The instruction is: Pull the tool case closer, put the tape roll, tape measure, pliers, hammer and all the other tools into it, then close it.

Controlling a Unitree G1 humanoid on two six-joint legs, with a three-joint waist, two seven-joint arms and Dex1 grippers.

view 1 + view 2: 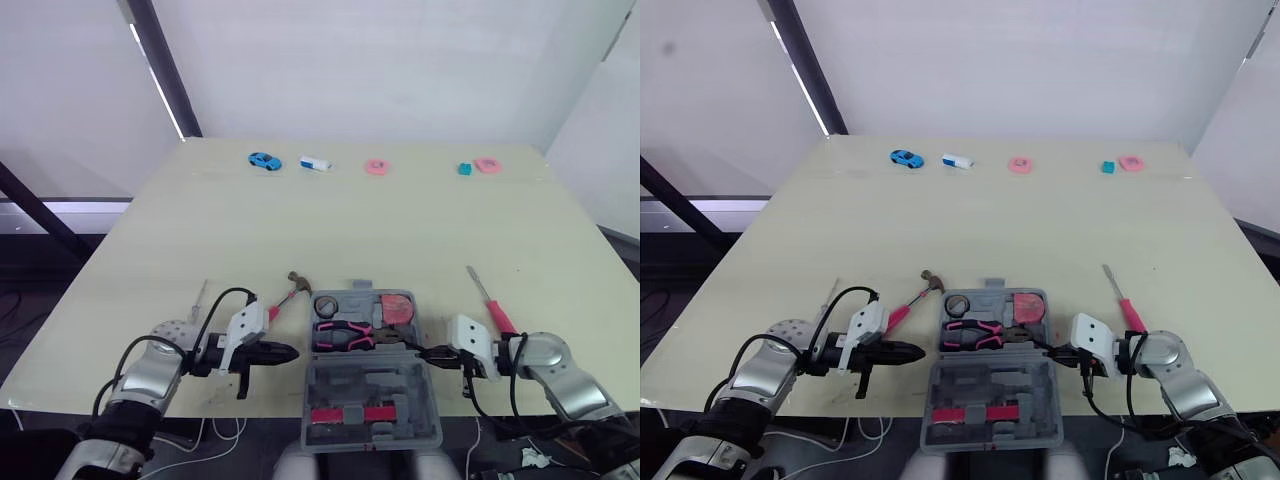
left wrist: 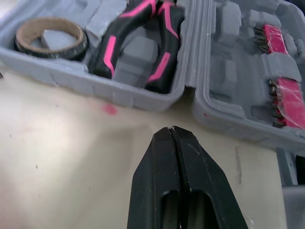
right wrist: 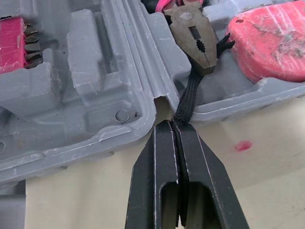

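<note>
The grey tool case (image 1: pixel 372 392) lies open at the table's near edge. Its tray holds the tape roll (image 1: pixel 327 306), the pink-and-black pliers (image 1: pixel 345 335) and the red tape measure (image 1: pixel 397 308). Left of the case the hammer (image 1: pixel 284 298) lies on the table, and the red screwdriver (image 1: pixel 493 305) lies to its right. My left gripper (image 1: pixel 293 352) is shut and empty, its tip (image 2: pixel 170 130) just short of the case's left wall. My right gripper (image 3: pixel 171 123) is shut on the black strap (image 3: pixel 188 98) that runs from the tape measure (image 3: pixel 271 40) past the pliers' head (image 3: pixel 195 36).
A thin metal tool (image 1: pixel 200 298) lies left of the hammer. Along the table's far edge sit a blue toy car (image 1: pixel 264 160), a white block (image 1: pixel 315 163), two pink pieces (image 1: pixel 376 167) and a teal piece (image 1: pixel 465 169). The case's lid (image 1: pixel 350 413) overhangs the near edge.
</note>
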